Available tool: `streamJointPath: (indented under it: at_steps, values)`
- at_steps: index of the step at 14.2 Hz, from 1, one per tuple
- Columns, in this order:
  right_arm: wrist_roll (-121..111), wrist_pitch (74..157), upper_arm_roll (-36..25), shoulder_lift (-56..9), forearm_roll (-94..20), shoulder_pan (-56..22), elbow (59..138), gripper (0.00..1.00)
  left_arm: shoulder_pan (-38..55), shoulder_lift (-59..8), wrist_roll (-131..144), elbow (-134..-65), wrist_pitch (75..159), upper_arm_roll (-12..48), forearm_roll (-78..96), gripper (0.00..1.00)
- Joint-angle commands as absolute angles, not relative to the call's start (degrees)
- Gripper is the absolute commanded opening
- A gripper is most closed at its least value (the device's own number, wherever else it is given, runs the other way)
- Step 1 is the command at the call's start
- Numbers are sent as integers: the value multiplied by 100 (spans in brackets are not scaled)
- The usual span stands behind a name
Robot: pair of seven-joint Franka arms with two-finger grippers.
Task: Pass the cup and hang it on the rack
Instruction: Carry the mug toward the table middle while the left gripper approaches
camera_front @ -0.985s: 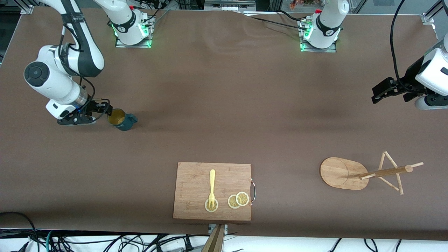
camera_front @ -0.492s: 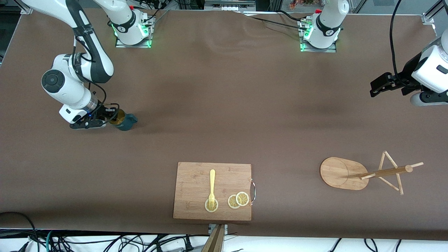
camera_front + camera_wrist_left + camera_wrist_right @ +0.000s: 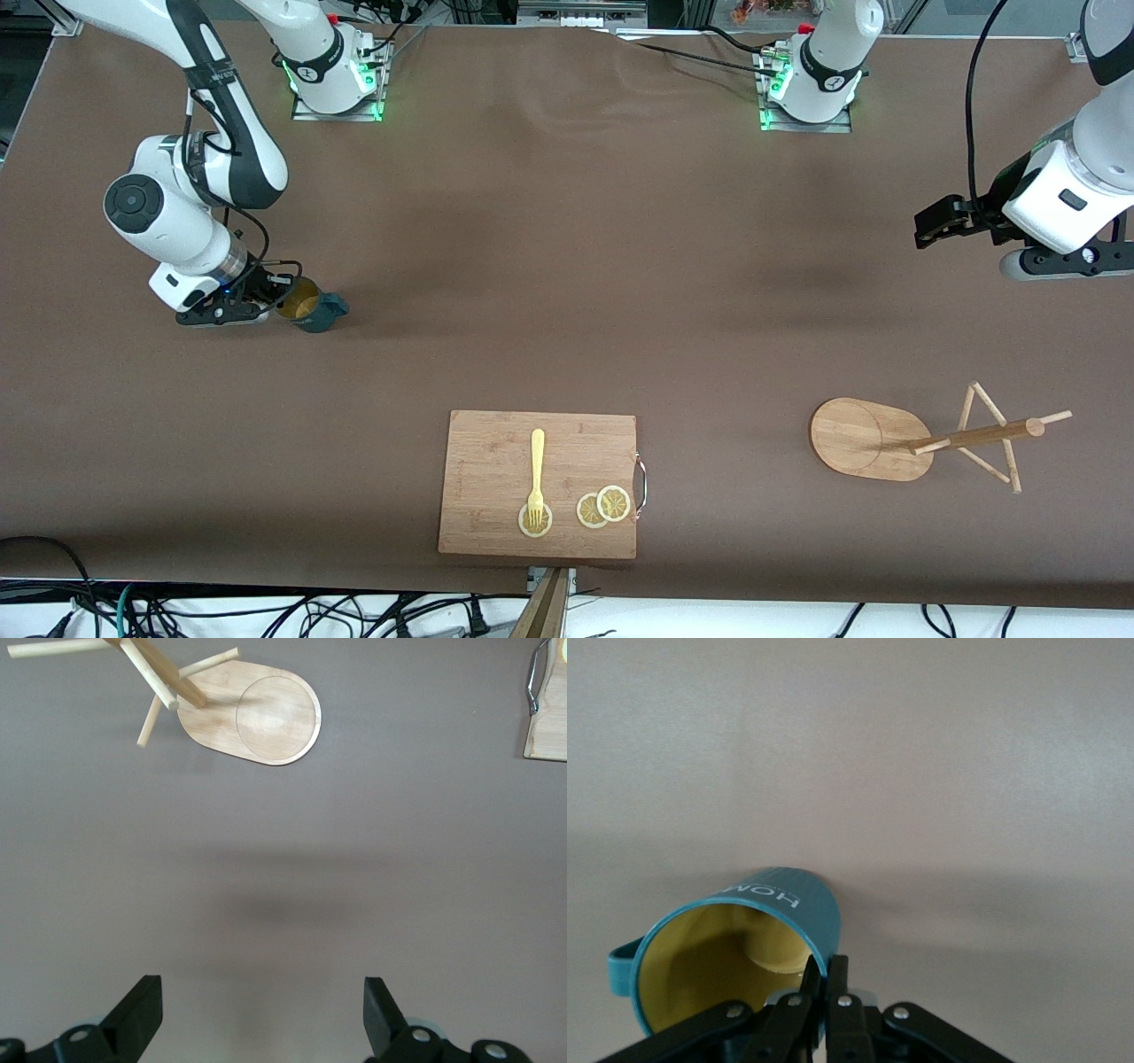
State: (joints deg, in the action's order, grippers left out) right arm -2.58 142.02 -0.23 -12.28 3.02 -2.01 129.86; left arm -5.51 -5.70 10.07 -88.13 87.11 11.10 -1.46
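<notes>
I have the cup (image 3: 312, 307) down on the counter (image 3: 549, 266) toward the right arm's end, and my right pincer (image 3: 282, 295) is right at it, low at the rim. In the right wrist view the two fingers (image 3: 835, 994) are drawn nearly together across the wall of the cup (image 3: 735, 943), one pad inside the yellow interior and one on the teal outside, so I read this pincer (image 3: 826, 979) as clamped narrow on the rim. The cup's mouth faces the wrist camera, with the white lettering on the ribbed outside and the handle (image 3: 620, 966) sticking out at one side; in the front view the mouth shows as a yellow disc facing up and toward the pincer, and the handle (image 3: 337, 307) points toward the left arm's end of the counter. My left pincer (image 3: 932, 227) hangs over bare counter at the left arm's end, its fingers (image 3: 142, 1010) spread wide, waiting. The rack (image 3: 930, 436) stands nearer the front camera than that pincer, its oval base (image 3: 864, 439) on the counter and its pole seen leaning toward the left arm's end, thin pegs fanning off it. Between cup and rack, close to the front edge, lies a cutting board (image 3: 496, 461) carrying a yellow fork (image 3: 536, 474) and lemon slices (image 3: 603, 507).
</notes>
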Motion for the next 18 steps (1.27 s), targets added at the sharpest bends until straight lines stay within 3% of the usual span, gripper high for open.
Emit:
streamJointPath:
  at_steps: [1,4,7,10,14,18]
  values:
    - [286,13642,385,-1046,290,-211,12737,0,-554,-483,914,-9017,8807,1107,-97,100]
    - [1141,13036,1167,-1133,308,-289,11982,0,-554,-466,905,-9289,8859,1125,-79,100]
    - [2235,12554,1292,-1650,272,-1043,10876,0,-545,-492,905,-9334,8991,1248,-44,100]
    - [4186,12025,1292,-2642,290,-2167,9366,0,-527,-527,905,-9360,9088,1239,9,100]
    - [5325,12076,1292,-4092,316,-2908,7598,0,-562,-580,914,-9509,9097,1230,0,100]
    - [5546,12287,1231,-4552,369,-3243,7216,0,-598,-554,905,-9571,9123,1239,26,100]
